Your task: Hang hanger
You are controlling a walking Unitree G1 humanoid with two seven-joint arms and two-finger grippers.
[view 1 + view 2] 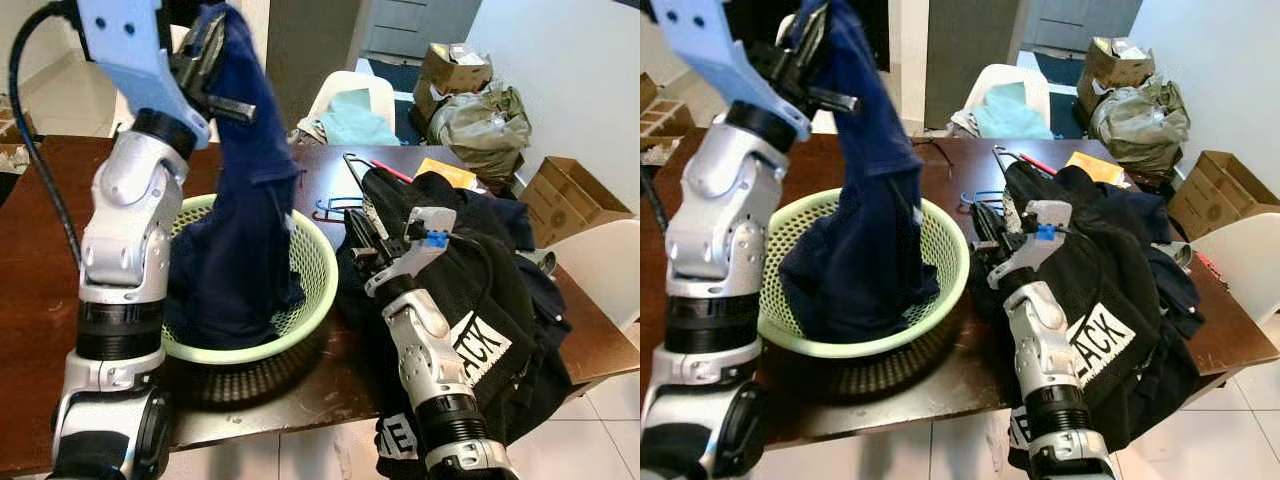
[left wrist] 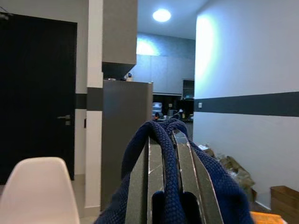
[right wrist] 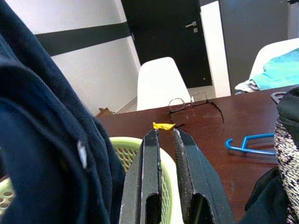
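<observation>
While the left end effector (image 1: pixel 205 55) grips one navy knit garment (image 1: pixel 240 200) above one green mesh basket (image 1: pixel 310 260), the right end effector (image 1: pixel 358 232) is slightly open and empty beside one blue plastic hanger (image 1: pixel 335 208).

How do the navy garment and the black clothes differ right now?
The navy garment is lifted, pinched in the left pincer, hanging down into the green basket; the black clothes lie heaped on the table. The navy garment looks plain; the black clothes carry white lettering. The navy garment is gripped; the right pincer, empty, sits beside the black clothes. Both are dark fabric.
</observation>
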